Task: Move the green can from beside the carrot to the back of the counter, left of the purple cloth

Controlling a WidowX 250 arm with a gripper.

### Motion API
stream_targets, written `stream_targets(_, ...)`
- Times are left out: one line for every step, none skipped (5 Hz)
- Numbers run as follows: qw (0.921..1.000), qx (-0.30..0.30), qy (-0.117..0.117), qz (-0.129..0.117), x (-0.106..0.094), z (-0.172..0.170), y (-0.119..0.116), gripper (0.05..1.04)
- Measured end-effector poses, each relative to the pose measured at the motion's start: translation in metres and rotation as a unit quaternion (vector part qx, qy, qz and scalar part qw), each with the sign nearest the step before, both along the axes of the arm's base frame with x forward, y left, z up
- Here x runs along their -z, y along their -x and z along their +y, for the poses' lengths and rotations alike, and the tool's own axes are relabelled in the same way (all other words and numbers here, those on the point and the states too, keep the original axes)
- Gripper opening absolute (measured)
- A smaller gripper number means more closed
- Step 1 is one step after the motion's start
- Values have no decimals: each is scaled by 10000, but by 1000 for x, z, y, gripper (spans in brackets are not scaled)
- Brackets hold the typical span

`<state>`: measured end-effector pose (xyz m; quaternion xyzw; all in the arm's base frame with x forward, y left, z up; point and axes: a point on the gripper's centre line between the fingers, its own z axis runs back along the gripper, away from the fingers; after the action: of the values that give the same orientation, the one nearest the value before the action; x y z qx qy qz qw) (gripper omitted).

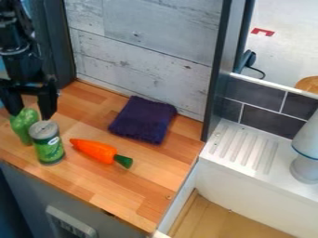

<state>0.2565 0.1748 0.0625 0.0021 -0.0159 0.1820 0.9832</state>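
Desk [133, 186]: green-labelled can [49, 151] standing near front edge; toy carrot [94, 150] lying beside; green pepper [23, 126] standing under end effector [29, 114], fingers hanging wide apart, seemingly gripping nothing; crowding fingertip risking can's toppling; folded purple towel [144, 120] lying beyond.

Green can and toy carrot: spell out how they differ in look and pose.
The can stands upright, while the carrot lies on its side. The can is a straight cylinder; the carrot tapers to a point. The can is green with a silvery top, the carrot orange with a dark green end. Both rest on the wooden counter.
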Motion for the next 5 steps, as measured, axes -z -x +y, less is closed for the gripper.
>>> stream_targets(9997, 213, 81, 14, 2, -8, 7, 1001)
stream_targets(9993, 338, 140, 15, 7, -13, 12, 1001)
stream_targets(9990, 415, 174, 34, 11, -16, 14, 1001)
stream_targets(9988, 467, 172, 35, 13, -17, 15, 1001)
stream_targets(9989, 443, 139, 13, 15, -16, 15, 1001)
